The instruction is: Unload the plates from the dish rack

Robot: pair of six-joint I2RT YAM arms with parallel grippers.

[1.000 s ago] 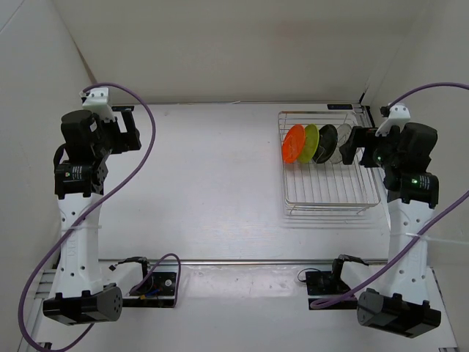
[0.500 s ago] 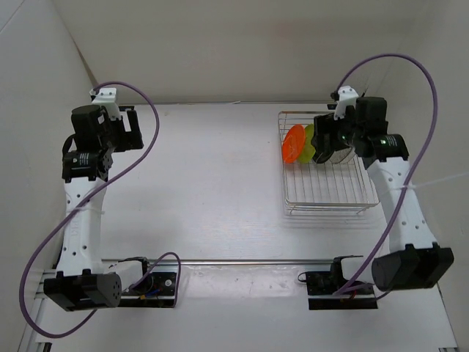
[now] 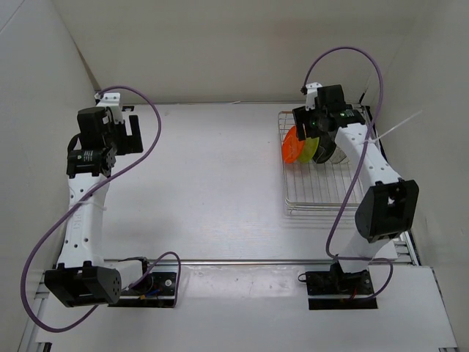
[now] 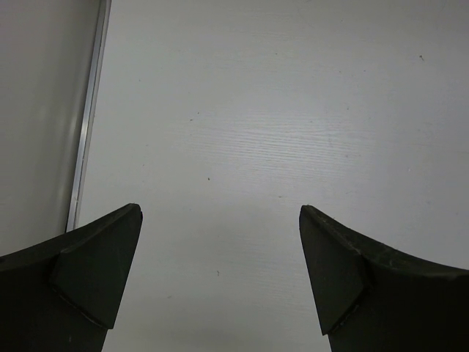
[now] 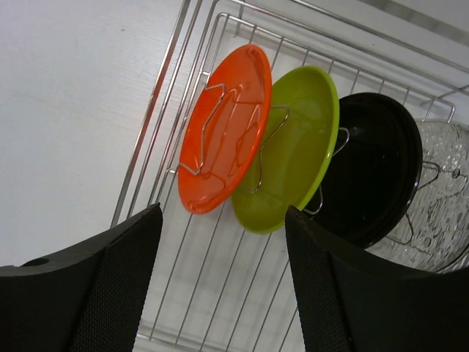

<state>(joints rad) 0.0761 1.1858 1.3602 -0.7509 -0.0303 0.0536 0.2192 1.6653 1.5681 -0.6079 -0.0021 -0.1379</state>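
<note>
The silver wire dish rack (image 3: 322,198) stands at the right of the table. Four plates lean upright in its dividers: orange plate (image 5: 223,128), yellow-green plate (image 5: 293,158), black plate (image 5: 370,180) and clear plate (image 5: 432,205), left to right. The orange plate (image 3: 292,144) and yellow-green plate (image 3: 308,149) also show in the top view. My right gripper (image 3: 311,126) hovers above the row, open and empty; its fingers (image 5: 110,286) frame the orange and yellow-green plates. My left gripper (image 3: 128,130) is open and empty over bare table at the far left.
White walls close in the table at the back and both sides. A metal strip (image 4: 88,125) runs along the left wall under the left gripper. The right arm's purple cable (image 3: 344,55) arcs above the rack.
My right arm has swung from the rack's right side to above the row of plates, now over the orange and yellow-green ones. The left arm lowered slightly. The plates have not moved.
</note>
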